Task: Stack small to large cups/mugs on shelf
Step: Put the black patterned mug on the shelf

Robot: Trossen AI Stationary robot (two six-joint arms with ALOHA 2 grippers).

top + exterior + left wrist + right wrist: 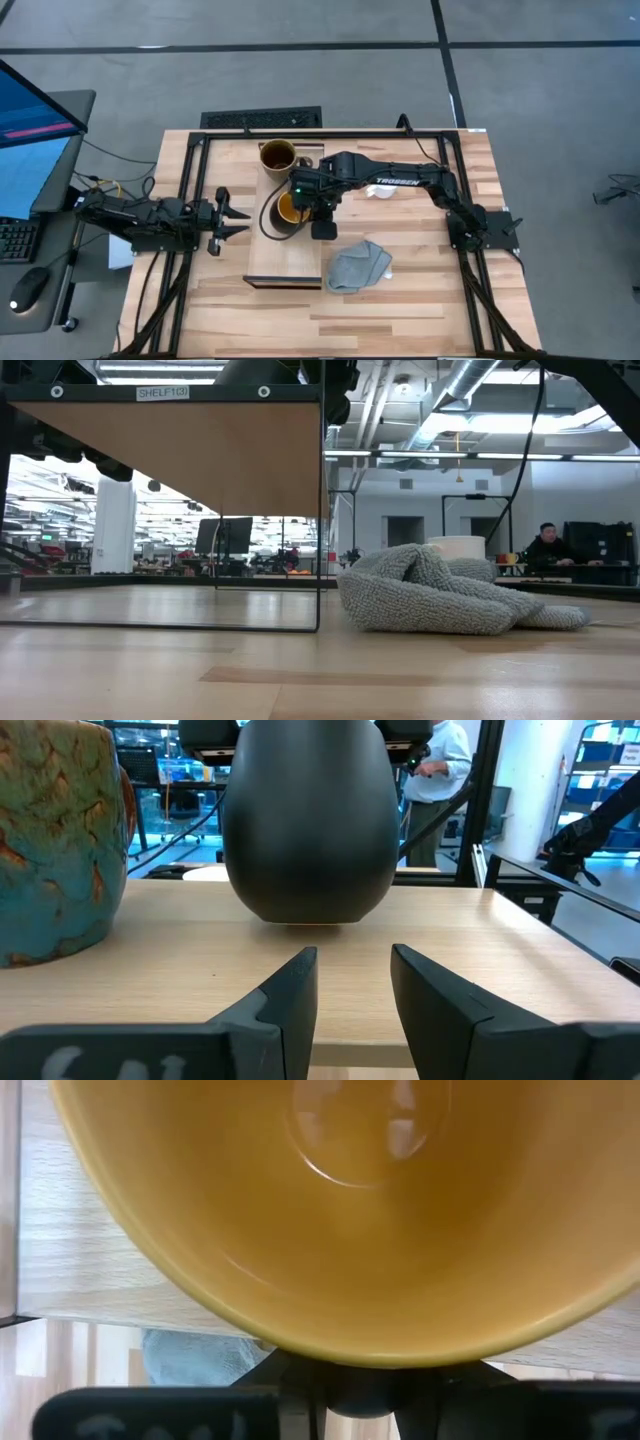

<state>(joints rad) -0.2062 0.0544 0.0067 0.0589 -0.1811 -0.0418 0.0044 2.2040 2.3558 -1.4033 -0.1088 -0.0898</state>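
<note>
Black mug (288, 211) — yellow-orange inside, on the shelf (288, 265) — sits with its handle between your right gripper's fingers; glazed ceramic, rigid, slippery, chippable — left gripper (236, 219) waits, fingers parted.

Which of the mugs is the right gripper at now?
The black mug with the yellow inside, on the shelf. The right gripper is at its handle; the brown mug stands apart, untouched.
</note>
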